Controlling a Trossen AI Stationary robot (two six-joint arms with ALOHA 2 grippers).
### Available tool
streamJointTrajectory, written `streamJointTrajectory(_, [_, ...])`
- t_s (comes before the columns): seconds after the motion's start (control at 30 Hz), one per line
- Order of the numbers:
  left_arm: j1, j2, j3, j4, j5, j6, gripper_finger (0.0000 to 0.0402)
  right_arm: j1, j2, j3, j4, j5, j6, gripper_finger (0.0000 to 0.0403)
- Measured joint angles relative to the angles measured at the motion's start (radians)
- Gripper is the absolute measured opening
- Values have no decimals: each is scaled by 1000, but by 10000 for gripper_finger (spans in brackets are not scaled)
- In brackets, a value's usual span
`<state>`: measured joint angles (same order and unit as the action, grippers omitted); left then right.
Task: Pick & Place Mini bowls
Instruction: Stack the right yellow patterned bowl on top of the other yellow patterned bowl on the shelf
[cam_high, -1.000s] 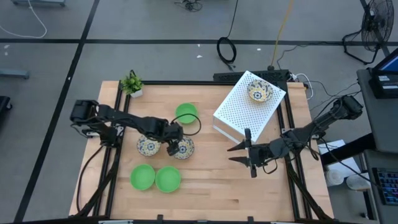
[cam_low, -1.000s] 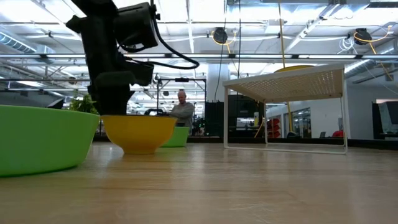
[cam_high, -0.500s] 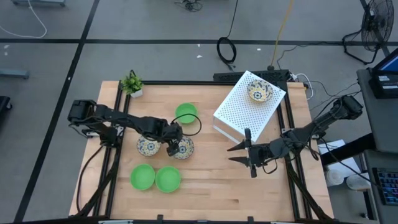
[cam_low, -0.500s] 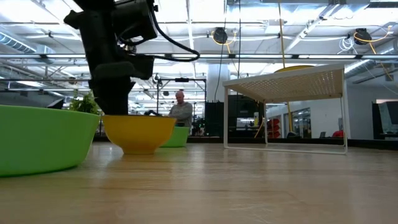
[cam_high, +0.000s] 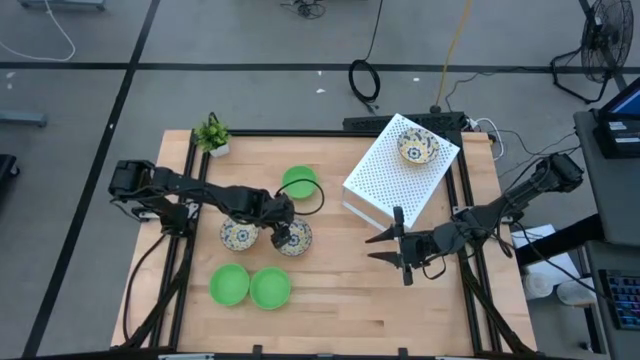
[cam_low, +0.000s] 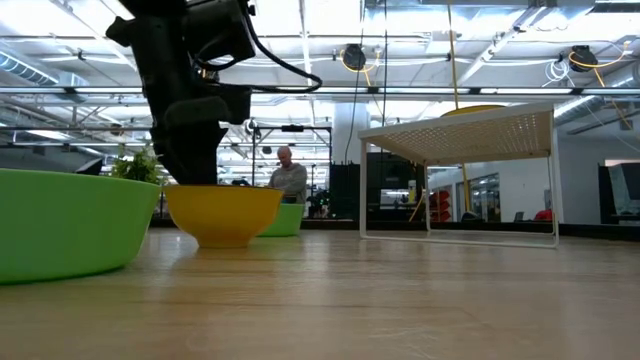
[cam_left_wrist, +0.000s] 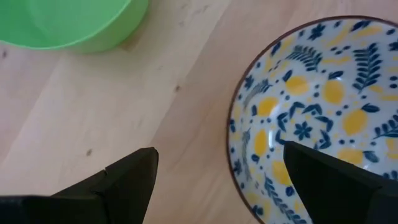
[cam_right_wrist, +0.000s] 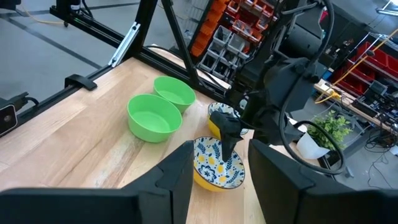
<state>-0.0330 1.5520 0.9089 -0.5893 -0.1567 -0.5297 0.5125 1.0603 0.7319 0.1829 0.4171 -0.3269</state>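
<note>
My left gripper (cam_high: 282, 236) points steeply down, open, over a cream bowl with a blue and yellow pattern (cam_high: 298, 238) at mid-table. In the left wrist view one finger (cam_left_wrist: 323, 180) stands over the bowl's inside and the other (cam_left_wrist: 130, 183) outside its rim (cam_left_wrist: 234, 155); I see no touch. A second patterned bowl (cam_high: 238, 235) sits just to its left. Three green bowls (cam_high: 229, 285) (cam_high: 270, 288) (cam_high: 299, 182) rest on the wood. My right gripper (cam_high: 383, 246) hovers open, holding nothing, right of centre.
A white perforated rack (cam_high: 400, 175) stands at the far right with another patterned bowl (cam_high: 417, 147) on top. A small potted plant (cam_high: 212, 135) sits at the far left corner. Black frame rails (cam_high: 187, 180) run along both table sides. A person (cam_low: 290, 180) stands far behind.
My left gripper has tipped slightly over the patterned bowl while staying in place, its fingers still apart. The bowls and my right gripper have not moved.
</note>
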Motion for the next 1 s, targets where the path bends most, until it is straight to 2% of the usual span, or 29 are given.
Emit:
streamJointTrajectory(0.77, [-16, 0, 0, -5, 0, -30, 347, 0, 0, 0, 14, 0, -6, 139])
streamJointTrajectory(0.93, [-26, 0, 0, 72, 0, -26, 347, 0, 0, 0, 31, 3, -11, 139])
streamJointTrajectory(1.0, [-26, 0, 0, 116, 0, -26, 347, 1, -15, 0, 29, 36, -25, 139])
